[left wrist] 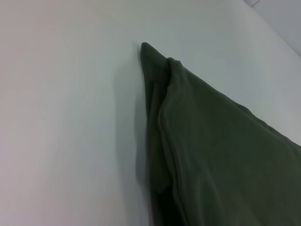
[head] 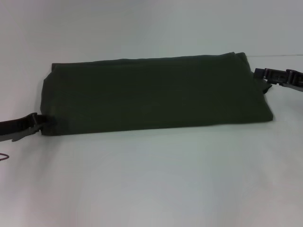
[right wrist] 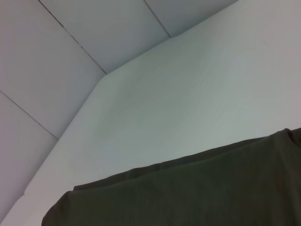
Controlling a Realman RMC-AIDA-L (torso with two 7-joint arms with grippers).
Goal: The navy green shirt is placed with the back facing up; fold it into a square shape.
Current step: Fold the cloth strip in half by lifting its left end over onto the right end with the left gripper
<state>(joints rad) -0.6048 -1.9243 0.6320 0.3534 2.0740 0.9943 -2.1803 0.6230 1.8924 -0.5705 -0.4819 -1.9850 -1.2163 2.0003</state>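
Note:
The navy green shirt (head: 156, 94) lies folded into one long flat band across the middle of the white table. My left gripper (head: 37, 124) is at the band's near left corner, touching the cloth. Over at the band's right end, near its far corner, sits my right gripper (head: 264, 79), open in the air above the edge. The left wrist view shows layered folded edges of the shirt (left wrist: 211, 150) running to a pointed corner. A straight edge of the shirt (right wrist: 197, 193) against the table runs across the bottom of the right wrist view.
White table top (head: 151, 179) surrounds the shirt on all sides. A thin dark cable loop (head: 4, 157) shows at the left edge. The table's far edge and the pale wall panels (right wrist: 70, 42) appear in the right wrist view.

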